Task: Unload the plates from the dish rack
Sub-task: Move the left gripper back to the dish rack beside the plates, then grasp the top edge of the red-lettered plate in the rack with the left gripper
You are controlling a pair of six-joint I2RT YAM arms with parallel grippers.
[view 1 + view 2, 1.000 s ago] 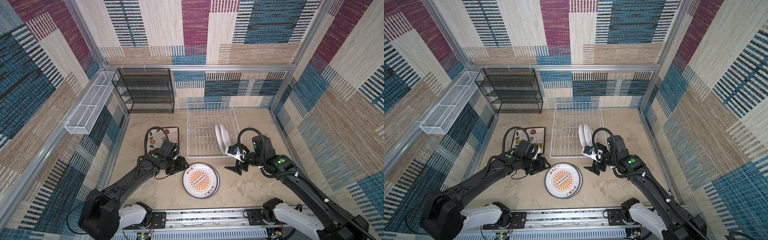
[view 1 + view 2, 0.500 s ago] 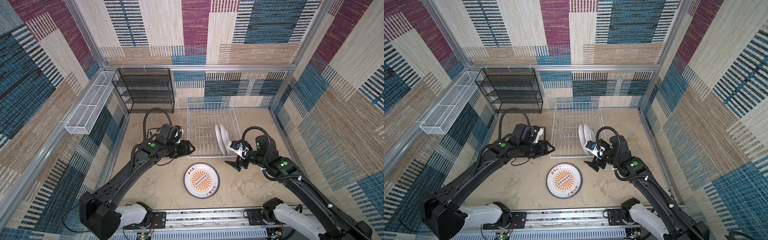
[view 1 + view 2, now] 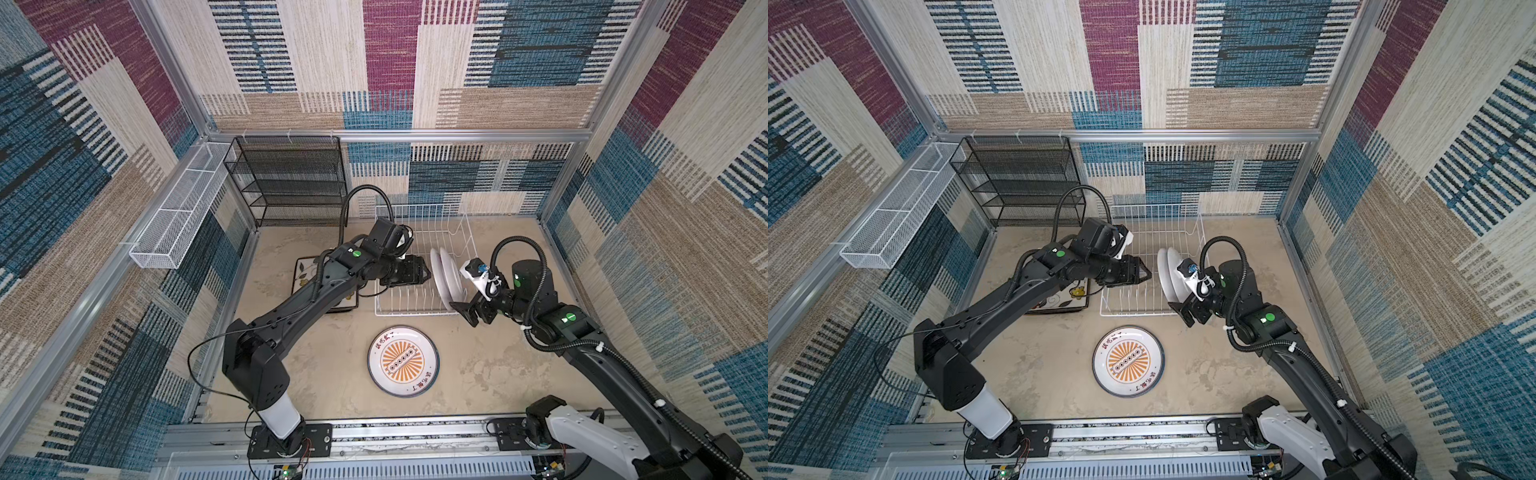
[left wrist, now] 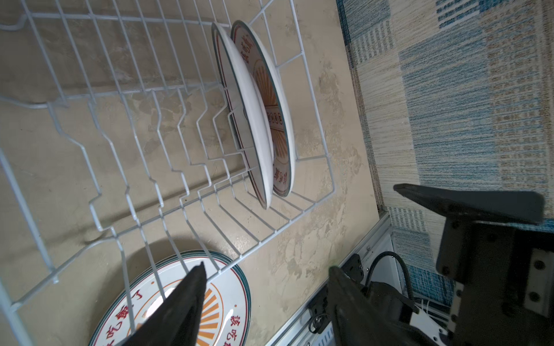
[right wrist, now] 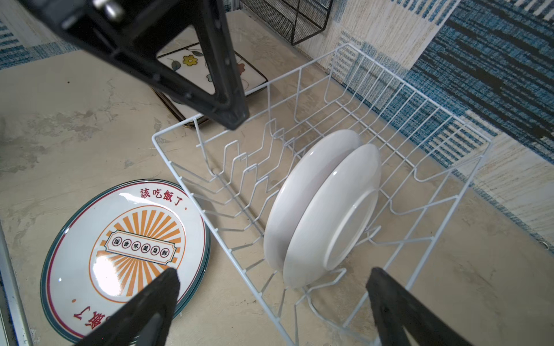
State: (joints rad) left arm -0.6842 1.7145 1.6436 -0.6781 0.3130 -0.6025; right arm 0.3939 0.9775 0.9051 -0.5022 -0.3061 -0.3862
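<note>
Plates [image 3: 444,279]: two on edge in our dish rack [image 3: 409,299], half-hidden faces toward nine o'clock; left tool [image 3: 424,273], right tool [image 3: 471,315] gape empty.

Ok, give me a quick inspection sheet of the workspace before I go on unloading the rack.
Surface: beige mottled tabletop, no spills seen.
Job's things: dish rack holds two round plates upright toward its right side; a round sunburst plate lies face up in front of it; square flowered plates lie stacked to its left, partly hidden by the left arm.
Clutter: nothing seen.
Grippers: left gripper over the rack, jaws open, empty; right gripper by the upright plates, jaws open, empty.
Cables: a black hose loops above each wrist.
Surroundings: black mesh shelf unit at back left; white mesh basket on the left wall.
</note>
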